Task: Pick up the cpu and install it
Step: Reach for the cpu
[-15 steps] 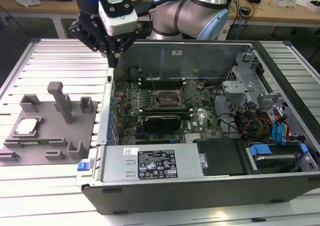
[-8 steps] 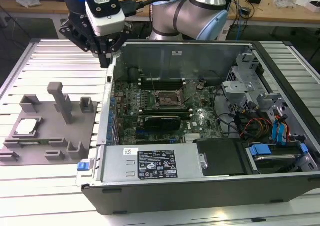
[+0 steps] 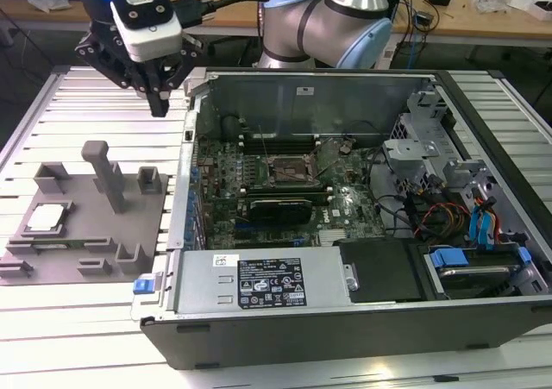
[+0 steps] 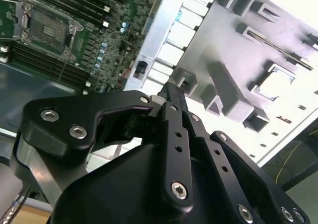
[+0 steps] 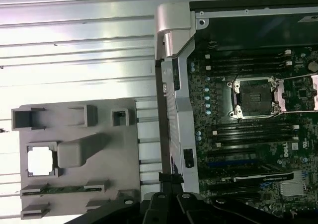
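The cpu [image 3: 47, 218], a small pale square chip, lies flat in a square pocket of the grey moulded tray [image 3: 86, 225] on the exterior view's left. My gripper [image 3: 159, 104] hangs shut and holds nothing, high above the slatted table between the tray's far edge and the open computer case. The motherboard's dark socket [image 3: 289, 169] with its metal rim sits open inside the case. In the first wrist view the cpu [image 5: 39, 162] rests in the tray [image 5: 109, 169], with the socket [image 5: 253, 97] across the case wall. The second wrist view shows the gripper [image 4: 171, 92], cpu [image 4: 278, 82] and socket [image 4: 47, 30].
The open computer case [image 3: 345, 337] fills the exterior view's middle and right, with a long silver labelled box [image 3: 259, 281] at its near side, cables and drive bays [image 3: 466, 225]. The tray carries upright posts [image 3: 108, 173]. A slatted metal table [image 3: 78, 96] lies under everything.
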Robot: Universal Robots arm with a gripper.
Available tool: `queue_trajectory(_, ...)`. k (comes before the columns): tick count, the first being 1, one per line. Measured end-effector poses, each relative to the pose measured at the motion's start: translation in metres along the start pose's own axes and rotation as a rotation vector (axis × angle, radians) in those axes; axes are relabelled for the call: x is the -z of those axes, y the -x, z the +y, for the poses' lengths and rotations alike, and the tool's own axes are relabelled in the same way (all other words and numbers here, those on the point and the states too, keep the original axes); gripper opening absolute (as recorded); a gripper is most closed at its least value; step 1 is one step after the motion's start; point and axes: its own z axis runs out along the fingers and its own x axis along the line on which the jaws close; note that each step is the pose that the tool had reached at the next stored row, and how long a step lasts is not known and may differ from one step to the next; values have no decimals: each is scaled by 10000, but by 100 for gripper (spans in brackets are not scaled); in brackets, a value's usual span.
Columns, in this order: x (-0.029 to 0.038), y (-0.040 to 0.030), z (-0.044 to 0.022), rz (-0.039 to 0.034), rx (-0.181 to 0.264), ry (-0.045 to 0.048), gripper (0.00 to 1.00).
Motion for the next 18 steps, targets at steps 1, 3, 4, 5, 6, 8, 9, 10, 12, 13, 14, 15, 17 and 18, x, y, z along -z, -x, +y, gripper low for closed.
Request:
queue_trajectory(1,1,-24,-2,-2,0,0,11)
queue_trajectory(3,3,-71,-5,-5,2,-1,11)
queue_trajectory(4,3,-95,-7,-8,2,0,11)
queue_trajectory(5,4,-123,-9,-11,2,1,11)
queue_trajectory(6,4,-145,-11,-14,2,1,11)
queue_trajectory(8,6,-191,-14,-18,1,1,11)
queue_trajectory(9,6,-211,-16,-20,2,2,11)
queue_trajectory(10,8,-256,-19,-23,2,1,11)
queue_trajectory(12,9,-301,-23,-27,2,2,11)
queue_trajectory(13,11,-330,-25,-29,3,2,11)
queue_trajectory(14,11,-351,-26,-31,3,2,11)
queue_trajectory(15,12,-378,-28,-33,2,2,11)
queue_trajectory(17,14,-435,-32,-38,2,3,11)
queue_trajectory(18,14,-469,-35,-41,3,3,11)
